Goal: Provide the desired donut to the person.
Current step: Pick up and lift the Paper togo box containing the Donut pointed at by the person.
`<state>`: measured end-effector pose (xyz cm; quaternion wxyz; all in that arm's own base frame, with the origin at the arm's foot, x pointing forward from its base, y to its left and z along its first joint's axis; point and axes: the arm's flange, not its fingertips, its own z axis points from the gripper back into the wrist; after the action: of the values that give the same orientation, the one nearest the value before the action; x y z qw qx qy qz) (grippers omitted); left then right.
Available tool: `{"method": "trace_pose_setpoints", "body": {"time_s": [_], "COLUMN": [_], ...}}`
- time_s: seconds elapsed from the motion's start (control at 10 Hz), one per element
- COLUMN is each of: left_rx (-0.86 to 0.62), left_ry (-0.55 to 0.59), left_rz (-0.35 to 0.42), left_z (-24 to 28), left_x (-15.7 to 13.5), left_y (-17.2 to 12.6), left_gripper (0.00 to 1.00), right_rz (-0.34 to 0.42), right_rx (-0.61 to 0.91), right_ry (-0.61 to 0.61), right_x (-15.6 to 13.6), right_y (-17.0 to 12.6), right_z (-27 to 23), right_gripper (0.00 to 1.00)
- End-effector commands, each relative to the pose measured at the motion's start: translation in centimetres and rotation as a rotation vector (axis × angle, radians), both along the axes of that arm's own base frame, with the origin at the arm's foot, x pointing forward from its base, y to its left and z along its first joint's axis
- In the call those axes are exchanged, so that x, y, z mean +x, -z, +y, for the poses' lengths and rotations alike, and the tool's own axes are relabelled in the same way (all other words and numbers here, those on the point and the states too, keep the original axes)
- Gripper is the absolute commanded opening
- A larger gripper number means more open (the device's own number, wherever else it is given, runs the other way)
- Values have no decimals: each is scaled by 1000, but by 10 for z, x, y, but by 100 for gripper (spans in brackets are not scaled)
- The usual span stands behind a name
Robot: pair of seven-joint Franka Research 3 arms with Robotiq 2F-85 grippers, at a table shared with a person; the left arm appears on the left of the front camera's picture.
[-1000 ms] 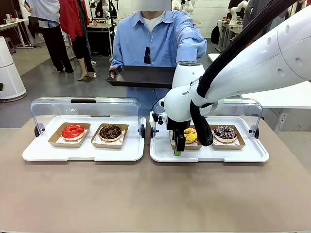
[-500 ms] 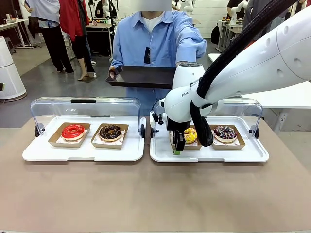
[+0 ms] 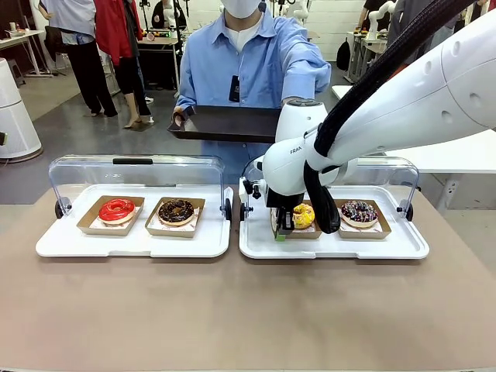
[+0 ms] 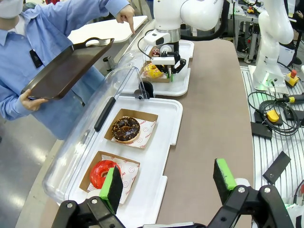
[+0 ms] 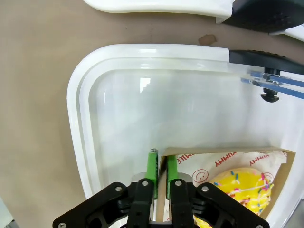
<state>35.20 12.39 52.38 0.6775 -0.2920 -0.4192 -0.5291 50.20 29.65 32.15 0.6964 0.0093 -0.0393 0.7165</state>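
The right gripper has pinched shut since a second ago and sits a touch lower, at the left edge of the card tray holding the yellow donut.

Front view: that card tray sits on the right white tray, with a dark sprinkled donut in its own card tray just to the right. The left white tray carries a red donut and a chocolate donut, each in a card tray. Both clear lids stand open at the far side. Beyond the table, the person holds a dark serving tray, nothing on it.

Left wrist view: the left gripper hangs with jaws wide apart, gripping nothing, high up to the left of the left white tray. The person's pointing hand aims a finger down over the right white tray.

Right wrist view: the green pads are clamped on the card tray's upright wall, which shows between them. The yellow donut, speckled with sprinkles, lies on printed paper just beside the pads.
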Motion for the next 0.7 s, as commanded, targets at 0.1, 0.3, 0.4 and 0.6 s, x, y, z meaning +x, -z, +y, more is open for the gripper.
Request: {"method": "trace_pose_setpoints", "body": {"time_s": [0.1,0.3,0.4,0.6], "left_rx": [-9,-9,-9,-9], "left_ry": [4,4,4,4], "left_rz": [-6,-6,-6,-6], "left_z": [1,1,1,1], "left_x": [0,0,0,0], "left_y": [-1,-1,-1,-1], "left_gripper": [100,100,100,100], "right_rz": [-35,-33,20,94], "right_rx": [-22,-41,-43,-73], "right_ry": [-2,-18,-25,-52], "right_x": [1,-8,-20,-53], "right_y": [4,-2,-17,-70], "right_z": [0,7,18,43], "right_gripper": [0,0,0,0]}}
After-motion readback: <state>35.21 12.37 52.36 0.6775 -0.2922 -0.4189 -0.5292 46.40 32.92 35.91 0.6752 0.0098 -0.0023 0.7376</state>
